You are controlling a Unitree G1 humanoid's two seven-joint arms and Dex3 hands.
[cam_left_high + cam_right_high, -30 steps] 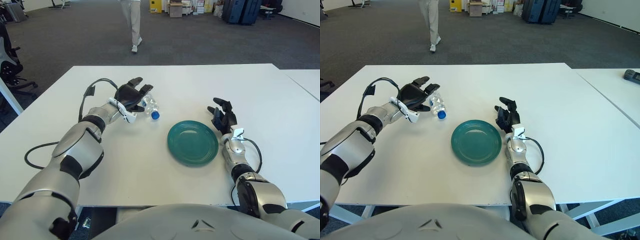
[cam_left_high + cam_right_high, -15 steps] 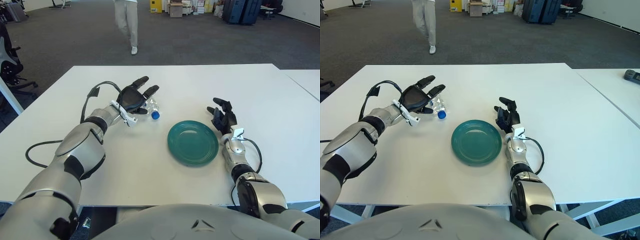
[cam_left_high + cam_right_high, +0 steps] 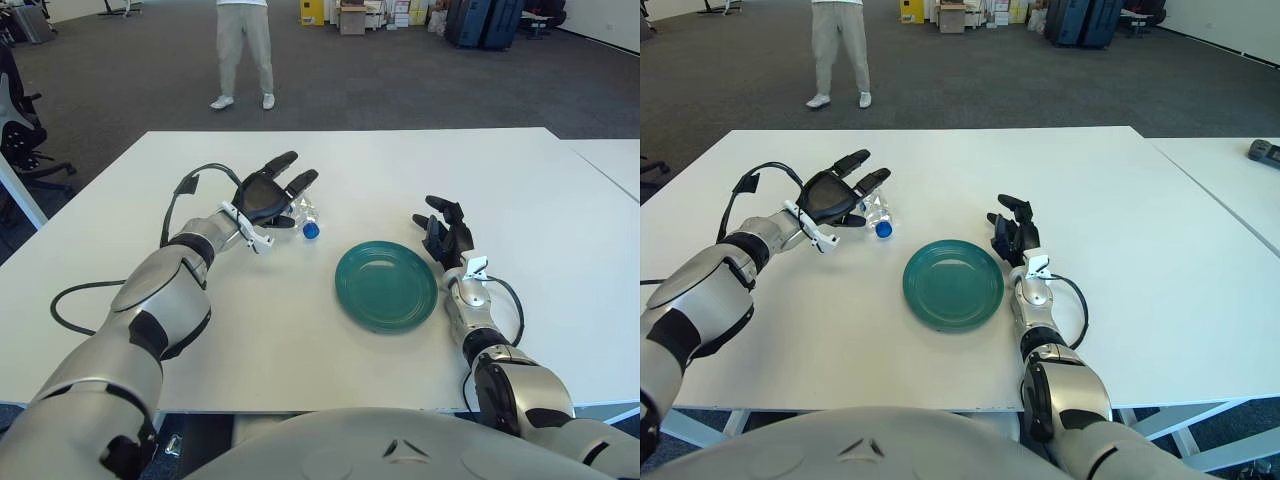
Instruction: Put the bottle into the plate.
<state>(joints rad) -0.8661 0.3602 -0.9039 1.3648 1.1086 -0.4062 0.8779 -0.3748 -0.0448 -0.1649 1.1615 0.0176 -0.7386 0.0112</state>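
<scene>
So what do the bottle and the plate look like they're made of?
Bottle: probably thin clear plastic, see-through body with a blue cap, lying by the open left hand. Plate: teal, glossy, possibly glazed ceramic or melamine; its sheen leaves that open.

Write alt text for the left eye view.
The left hand, fingers spread, reaches over a clear bottle lying on the white table, left of an empty green plate. The right hand shows beside the plate's right edge.
</scene>
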